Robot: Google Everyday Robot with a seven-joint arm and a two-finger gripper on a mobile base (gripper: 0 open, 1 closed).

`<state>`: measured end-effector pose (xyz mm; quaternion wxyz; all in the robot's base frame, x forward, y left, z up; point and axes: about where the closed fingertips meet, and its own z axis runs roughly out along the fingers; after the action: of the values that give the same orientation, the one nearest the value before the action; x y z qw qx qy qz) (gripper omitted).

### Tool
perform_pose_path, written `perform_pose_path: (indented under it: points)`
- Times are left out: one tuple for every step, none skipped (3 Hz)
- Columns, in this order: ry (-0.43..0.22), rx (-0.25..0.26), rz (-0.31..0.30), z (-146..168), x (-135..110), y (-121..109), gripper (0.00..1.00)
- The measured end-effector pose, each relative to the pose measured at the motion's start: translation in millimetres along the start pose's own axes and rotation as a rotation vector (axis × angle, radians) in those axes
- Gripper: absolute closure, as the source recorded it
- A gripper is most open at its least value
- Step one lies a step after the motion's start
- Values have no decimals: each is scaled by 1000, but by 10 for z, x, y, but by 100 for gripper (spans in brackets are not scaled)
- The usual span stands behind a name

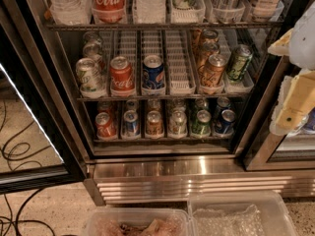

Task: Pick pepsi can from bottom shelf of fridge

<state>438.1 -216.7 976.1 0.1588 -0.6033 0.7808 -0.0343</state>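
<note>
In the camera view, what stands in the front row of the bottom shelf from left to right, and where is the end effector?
Red can → left blue can → orange can → pale can → green can → right blue can. The end effector is further right, at the picture's edge.

Pepsi can (226,122), bottom shelf (162,140), near gripper (288,121)

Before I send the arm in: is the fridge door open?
Open: the glass door is swung out at picture left, the bottom shelf exposed. The gripper hangs at the right, in front of the fridge frame.
</note>
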Motion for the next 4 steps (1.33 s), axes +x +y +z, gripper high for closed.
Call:
perform_pose_path:
  points:
    - [1,5,3,-6,-1,-8,0]
    - [-17,69,9,24,3,-5,0]
    - [-59,182,-19,-104,-48,439,0]
    - [-121,213,24,194,62,774,0]
